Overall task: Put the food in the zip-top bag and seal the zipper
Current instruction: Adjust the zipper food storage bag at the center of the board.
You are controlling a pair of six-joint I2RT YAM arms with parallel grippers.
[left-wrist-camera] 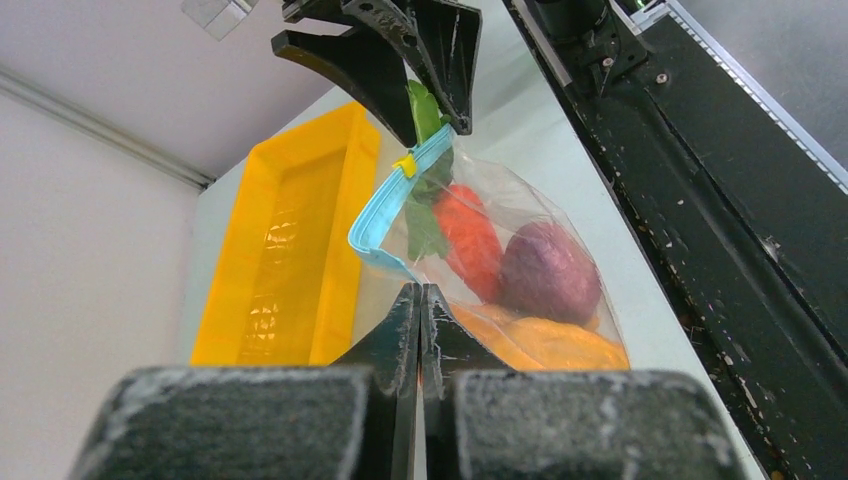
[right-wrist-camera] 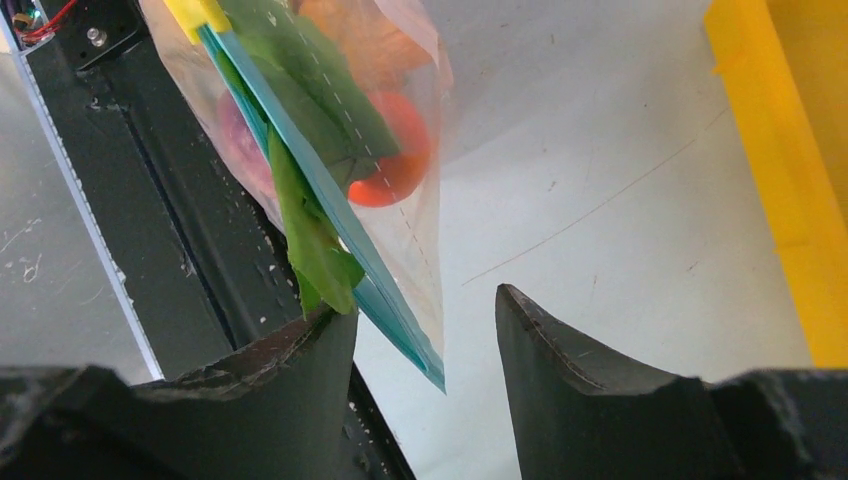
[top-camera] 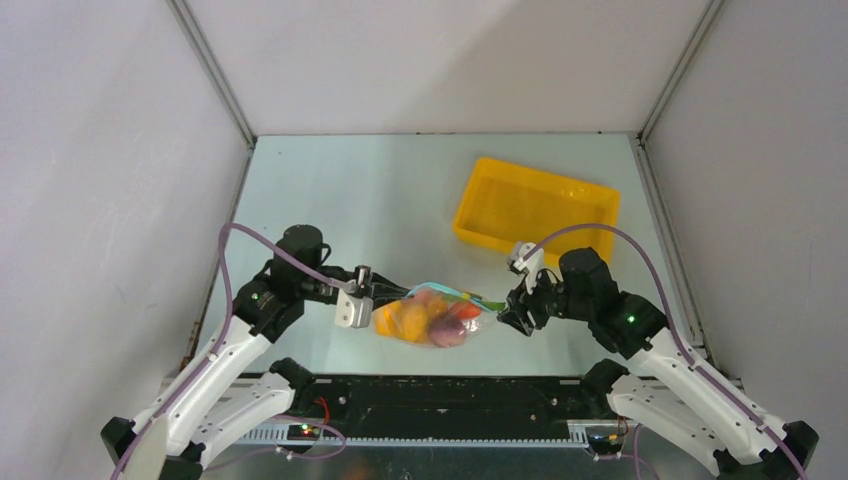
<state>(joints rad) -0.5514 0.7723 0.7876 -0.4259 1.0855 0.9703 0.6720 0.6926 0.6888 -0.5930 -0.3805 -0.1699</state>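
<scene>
Clear crinkly plastic zip-top bag (top-camera: 437,318), near the table's (top-camera: 330,190) front edge, containing red-orange toy carrot (left-wrist-camera: 470,240), purple toy onion (left-wrist-camera: 548,272), yellow-orange toy fruit (left-wrist-camera: 550,345); teal-blue zipper strip (left-wrist-camera: 380,215) bowed, green leaf (right-wrist-camera: 315,245) protruding.

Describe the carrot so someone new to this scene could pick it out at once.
On the table, find the clear bag in front of the yellow tray. The carrot sits in its right end, beside the purple onion. It alone is red-orange with a green leaf; the onion is purple, the fruit yellow-orange.

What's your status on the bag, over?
Left claw shut on zip-top bag. Right claw open, straddling zipper end. Food inside, zipper looks unsealed. Carrot leaf across zipper.
</scene>
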